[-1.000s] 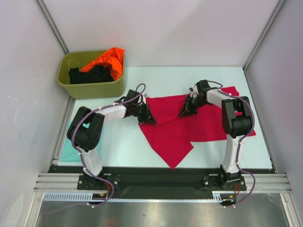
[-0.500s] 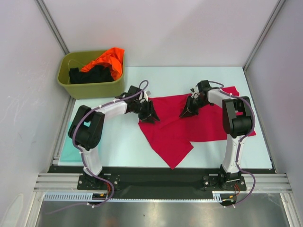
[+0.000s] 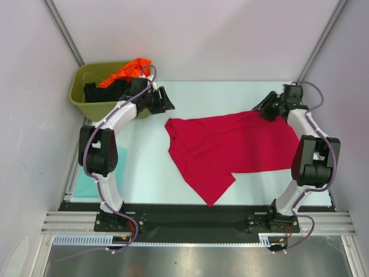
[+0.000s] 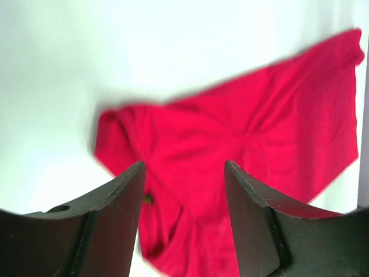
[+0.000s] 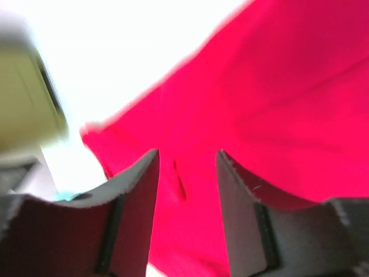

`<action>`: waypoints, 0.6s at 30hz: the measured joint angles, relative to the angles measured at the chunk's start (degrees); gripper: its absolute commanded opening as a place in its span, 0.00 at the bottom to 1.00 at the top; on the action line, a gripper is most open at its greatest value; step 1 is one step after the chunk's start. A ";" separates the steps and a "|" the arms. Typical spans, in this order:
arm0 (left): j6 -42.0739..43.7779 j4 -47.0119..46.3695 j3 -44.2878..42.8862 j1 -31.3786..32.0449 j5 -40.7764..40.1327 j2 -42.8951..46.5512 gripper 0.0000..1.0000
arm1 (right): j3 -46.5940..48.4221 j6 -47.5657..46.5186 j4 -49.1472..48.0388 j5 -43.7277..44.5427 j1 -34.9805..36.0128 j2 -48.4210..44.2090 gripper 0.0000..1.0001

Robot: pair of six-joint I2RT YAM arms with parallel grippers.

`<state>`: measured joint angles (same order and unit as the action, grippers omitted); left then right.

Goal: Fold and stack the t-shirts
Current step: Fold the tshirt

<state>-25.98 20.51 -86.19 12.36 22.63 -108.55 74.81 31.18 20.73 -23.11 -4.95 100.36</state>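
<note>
Top view. Red shirt (image 3: pixel 230 147) lies spread across the middle of the worktop (image 3: pixel 147 167), far edge running fairly straight from left to right, one lobe pointing toward the near edge. It is flat and already folded in half lengthwise. Left fingers (image 3: pixel 166 103) hang beside the tub (image 3: pixel 109 108), apart from the shirt's left corner. Right fingers (image 3: pixel 263 108) sit over the shirt's far right corner; I cannot tell whether they touch it. The two arms are set wide, matching the two far corners, probably so the cloth lies stretched out. Orange shirt (image 3: pixel 131 68) and black shirt (image 3: pixel 101 91) wait in the tub. Teal shirt (image 3: pixel 92 180) lies folded at the left near edge, partly behind the left arm; I take it as the base of the stack.

Left wrist. Fingers apart, nothing between them. Red shirt below and ahead, its bunched left corner nearest.

Right wrist. Picture blurred. Fingers apart, gap bare; red cloth shows beneath, not pinched. Tub wall at left.
</note>
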 measured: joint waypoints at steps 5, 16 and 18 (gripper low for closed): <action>-0.15 -2.86 -5.01 0.42 -0.24 -7.65 0.65 | 3.74 3.30 -6.16 5.57 -6.27 3.41 0.54; 5.57 -0.33 -5.77 1.11 -6.40 -12.96 0.64 | 20.00 -6.47 -1.66 13.68 -10.05 16.31 0.54; 6.12 -0.20 -5.77 1.16 -7.08 -12.98 0.64 | 23.12 -7.32 -0.39 14.29 -11.54 18.86 0.55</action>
<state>-19.86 20.32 -91.96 13.52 15.55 -121.54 97.93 23.86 20.34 -8.82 -16.49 119.22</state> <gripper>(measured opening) 0.640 0.538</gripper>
